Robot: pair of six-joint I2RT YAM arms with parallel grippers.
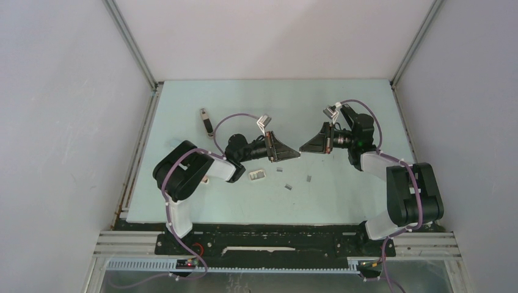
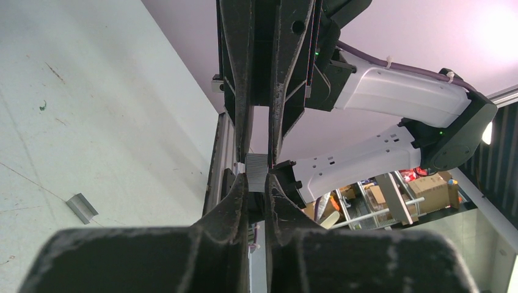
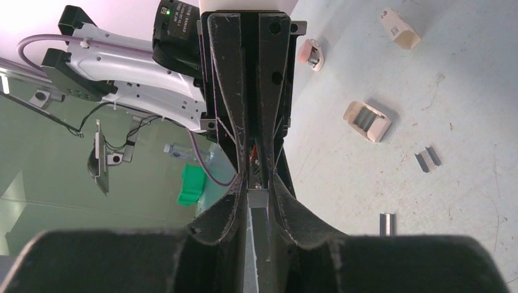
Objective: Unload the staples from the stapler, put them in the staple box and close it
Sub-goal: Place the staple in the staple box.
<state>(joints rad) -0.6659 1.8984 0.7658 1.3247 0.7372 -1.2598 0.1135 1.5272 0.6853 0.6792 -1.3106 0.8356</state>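
The black and silver stapler lies on the table at the back left, away from both arms. Above the table's middle my two grippers meet tip to tip. The left gripper is shut on one end of a short grey strip of staples. The right gripper faces it, and the same strip sits between its fingers, which are just closing on it. Several loose staple strips lie on the table below the grippers.
A small open cardboard box lies near the left arm's elbow. More loose strips are scattered to the right of it. White walls enclose the table on three sides.
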